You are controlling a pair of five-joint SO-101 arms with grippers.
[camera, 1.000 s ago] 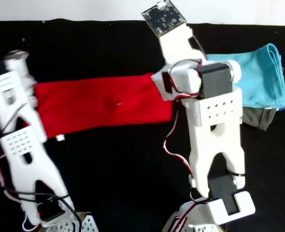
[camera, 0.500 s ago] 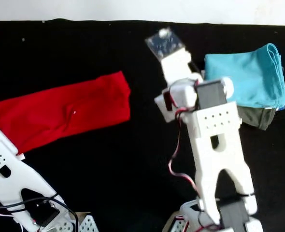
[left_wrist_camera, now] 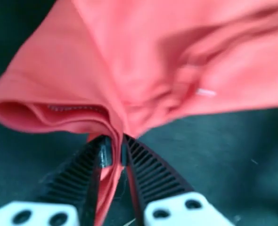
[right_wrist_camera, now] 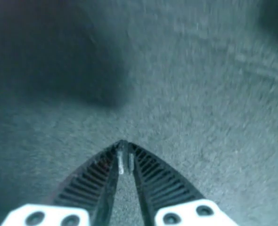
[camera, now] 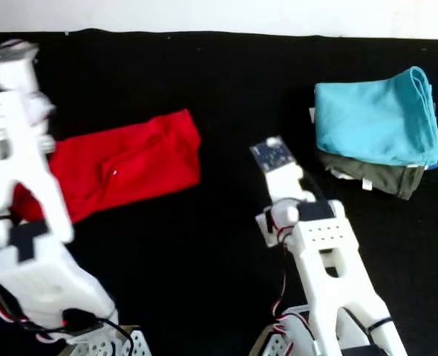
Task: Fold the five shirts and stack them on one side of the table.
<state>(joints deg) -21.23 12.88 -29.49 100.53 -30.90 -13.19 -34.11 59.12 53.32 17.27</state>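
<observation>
A red shirt (camera: 130, 167) lies folded into a long band across the left half of the black table. My left gripper (left_wrist_camera: 114, 147) is shut on a bunched fold of the red shirt (left_wrist_camera: 176, 70) at its left end; in the high view the left arm (camera: 15, 163) covers that end. A teal folded shirt (camera: 375, 119) rests on a dark grey folded shirt (camera: 371, 176) at the back right. My right gripper (right_wrist_camera: 123, 151) is shut with nothing in it, above bare black cloth; the right arm (camera: 308, 230) stands mid-table, right of the red shirt.
The black tablecloth (camera: 226, 81) ends at a white wall along the back edge. Open cloth lies between the red shirt and the stacked shirts, and in front of the red shirt.
The right arm has come down and drawn back toward the front. The left arm has pulled the shirt leftward and now stands raised over its left end.
</observation>
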